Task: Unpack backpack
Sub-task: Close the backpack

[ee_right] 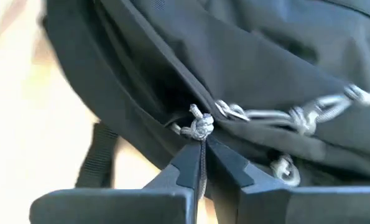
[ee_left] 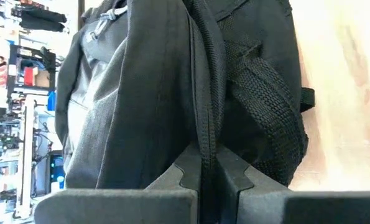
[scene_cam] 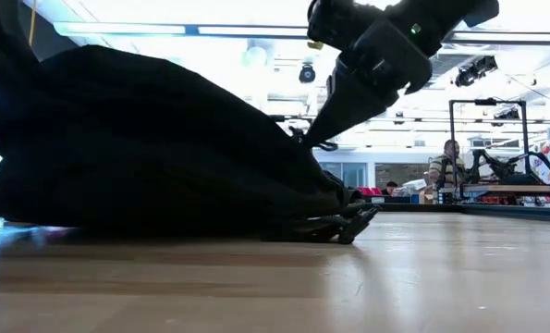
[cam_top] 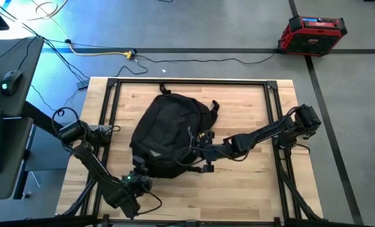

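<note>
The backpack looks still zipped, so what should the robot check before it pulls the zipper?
1. Right tool shut on the grey zipper pull: ok, the fingers pinch just below its knot.
2. Left tool holding the backpack steady: ok, shut on a black strap at the bag's near end.
3. Backpack flat on the table: ok.
4. Other zipper pulls out of the grip: ok, they lie off to one side.
5. Zipper already opened: cannot tell.
6. Things inside: cannot tell, nothing shows.
</note>
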Controlling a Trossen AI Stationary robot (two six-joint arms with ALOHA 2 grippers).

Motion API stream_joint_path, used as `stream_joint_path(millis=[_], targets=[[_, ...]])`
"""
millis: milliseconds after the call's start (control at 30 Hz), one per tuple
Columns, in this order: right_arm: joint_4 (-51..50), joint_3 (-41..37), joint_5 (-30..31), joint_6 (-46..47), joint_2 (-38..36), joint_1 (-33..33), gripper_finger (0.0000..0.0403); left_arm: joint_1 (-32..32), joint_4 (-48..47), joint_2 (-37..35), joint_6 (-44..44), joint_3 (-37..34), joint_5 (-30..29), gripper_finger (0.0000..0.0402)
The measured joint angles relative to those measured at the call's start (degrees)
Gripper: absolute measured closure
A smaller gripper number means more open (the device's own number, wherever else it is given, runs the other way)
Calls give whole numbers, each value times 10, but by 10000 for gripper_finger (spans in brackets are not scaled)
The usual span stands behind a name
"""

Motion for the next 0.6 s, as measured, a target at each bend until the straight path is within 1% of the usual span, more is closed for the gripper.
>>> stream_joint_path(millis=[133, 267, 467, 600], targets=[[-81, 0, 50, 59, 0, -19, 401, -9, 34, -1, 36, 0, 16, 401], [-144, 1, 74, 95, 0, -41, 402, -19, 68, -11, 56, 1, 32, 402], [-157, 2, 109, 110, 0, -74, 403, -27, 94, -16, 62, 1, 74, 401], [-144, 2, 125, 89, 0, -80, 403, -28, 97, -16, 62, 1, 87, 402]])
